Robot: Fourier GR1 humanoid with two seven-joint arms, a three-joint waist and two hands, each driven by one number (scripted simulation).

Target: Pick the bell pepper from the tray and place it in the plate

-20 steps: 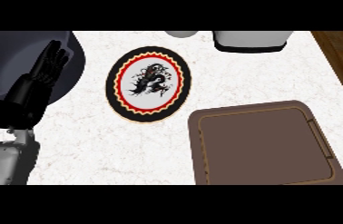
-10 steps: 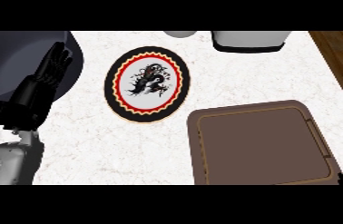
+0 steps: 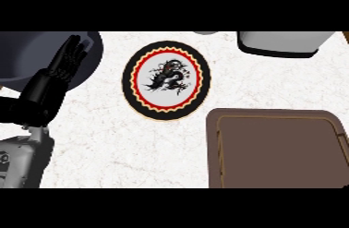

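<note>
From the head view, the brown tray at near right shows no bell pepper and neither does the dragon-patterned plate, so any reach risks closing on nothing. The left hand rests at far left, fingers straight, holding nothing; the right hand is out of view.

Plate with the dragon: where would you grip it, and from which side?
Probably the plate by its left rim, coming from the left: it lies flat, so only the edge offers a hold, the open left hand is on that side, and the tray crowds its lower right.
</note>
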